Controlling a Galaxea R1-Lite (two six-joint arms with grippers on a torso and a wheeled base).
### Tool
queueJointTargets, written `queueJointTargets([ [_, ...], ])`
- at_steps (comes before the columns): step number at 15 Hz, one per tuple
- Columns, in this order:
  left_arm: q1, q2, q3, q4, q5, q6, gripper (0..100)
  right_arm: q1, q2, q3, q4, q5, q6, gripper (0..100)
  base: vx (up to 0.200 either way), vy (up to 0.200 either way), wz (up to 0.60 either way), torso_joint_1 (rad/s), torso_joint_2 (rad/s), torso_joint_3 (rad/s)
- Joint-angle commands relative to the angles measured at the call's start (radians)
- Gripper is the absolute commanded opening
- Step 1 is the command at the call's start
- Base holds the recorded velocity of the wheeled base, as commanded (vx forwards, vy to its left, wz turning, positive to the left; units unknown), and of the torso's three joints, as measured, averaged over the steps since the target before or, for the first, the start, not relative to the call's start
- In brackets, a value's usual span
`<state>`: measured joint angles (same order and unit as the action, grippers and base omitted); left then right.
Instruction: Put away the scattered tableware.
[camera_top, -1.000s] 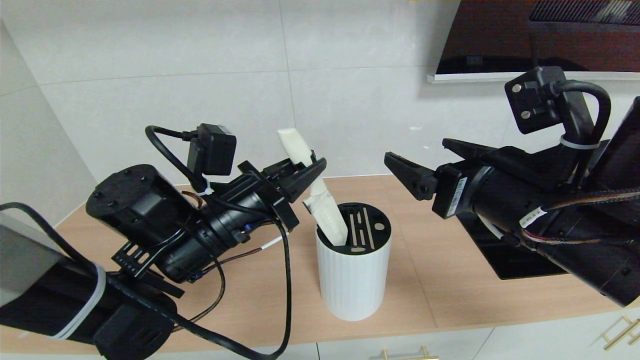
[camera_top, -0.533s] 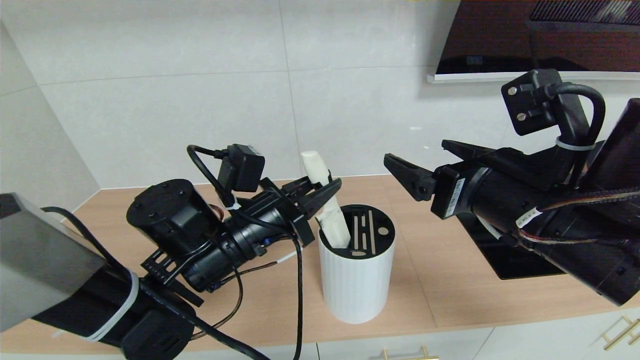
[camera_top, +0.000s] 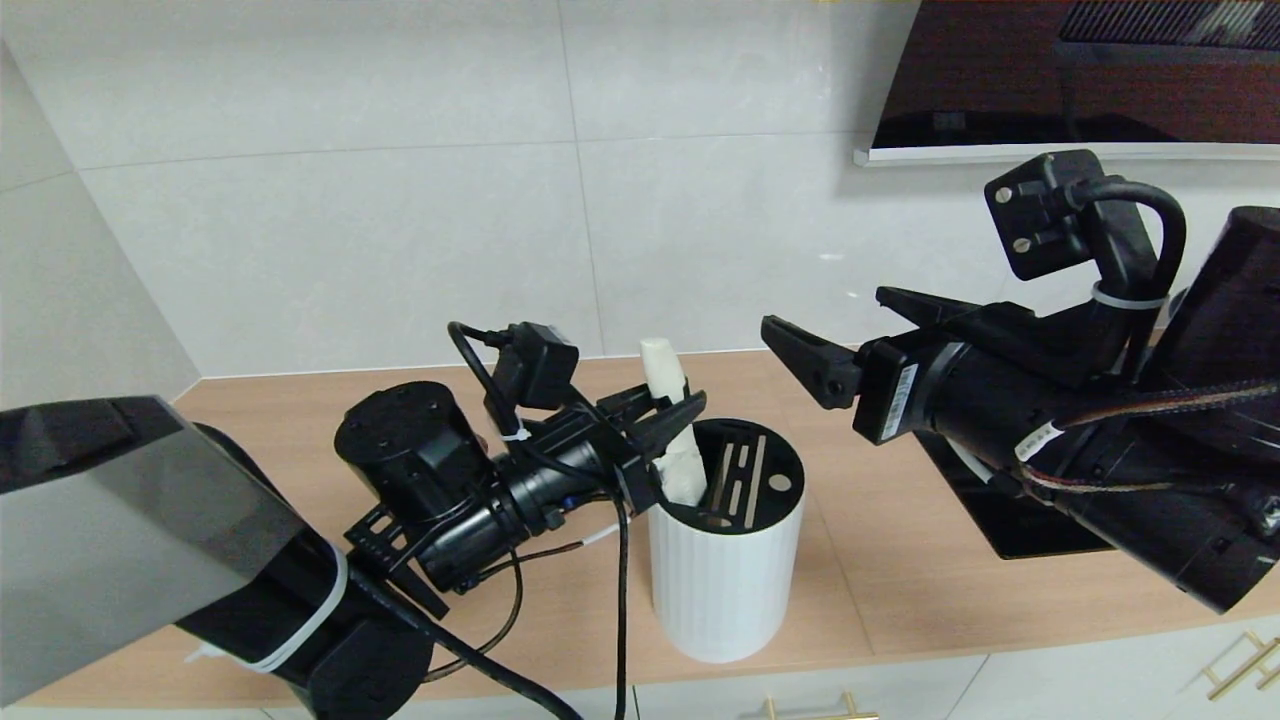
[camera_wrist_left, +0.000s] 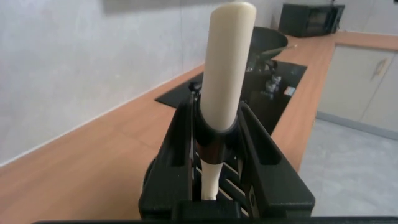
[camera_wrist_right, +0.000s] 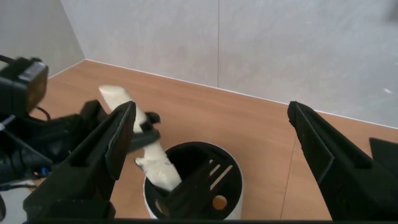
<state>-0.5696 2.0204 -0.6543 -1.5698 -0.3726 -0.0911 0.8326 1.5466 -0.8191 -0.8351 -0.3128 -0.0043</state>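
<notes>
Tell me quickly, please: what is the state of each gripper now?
Left gripper: shut on the white utensil.
Right gripper: open, holding nothing.

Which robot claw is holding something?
The left gripper: it is shut on the cream-handled utensil, whose lower end sits in the white holder. The right gripper is open and empty, apart from the holder.

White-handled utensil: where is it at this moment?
In the head view, centre: the white-handled utensil is clamped in the left gripper, its lower end inside the white holder on the counter.
</notes>
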Motion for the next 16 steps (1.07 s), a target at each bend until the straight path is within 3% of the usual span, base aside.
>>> queueJointTargets([
  [1, -0.009, 0.023, -0.001, -0.001, 0.000, -0.001, 0, 0.000, 0.004, 0.000, 0.001, 0.000, 0.000, 100, 0.000, 0.000, 0.00, 0.000, 0.00, 0.000],
  [7, -0.016, 0.032, 0.002, -0.001, 0.001, -0.001, 0, 0.000, 0.004, 0.000, -0.001, 0.000, 0.000, 100, 0.000, 0.000, 0.00, 0.000, 0.00, 0.000],
  [8, -0.016, 0.031, 0.001, -0.001, 0.001, -0.004, 100, 0.000, 0.004, 0.000, -0.001, 0.000, 0.000, 100, 0.000, 0.000, 0.00, 0.000, 0.00, 0.000],
  [10, -0.016, 0.017, 0.001, -0.001, 0.003, -0.027, 100, 0.000, 0.004, 0.000, -0.001, 0.000, 0.000, 100, 0.000, 0.000, 0.00, 0.000, 0.00, 0.000],
  [14, -0.016, 0.011, 0.002, -0.001, 0.004, -0.027, 100, 0.000, 0.004, 0.000, -0.001, 0.000, 0.000, 100, 0.000, 0.000, 0.00, 0.000, 0.00, 0.000],
  [16, -0.016, -0.054, 0.002, -0.001, 0.057, -0.024, 100, -0.007, 0.004, 0.003, 0.001, 0.000, 0.000, 100, 0.000, 0.000, 0.00, 0.000, 0.00, 0.000],
])
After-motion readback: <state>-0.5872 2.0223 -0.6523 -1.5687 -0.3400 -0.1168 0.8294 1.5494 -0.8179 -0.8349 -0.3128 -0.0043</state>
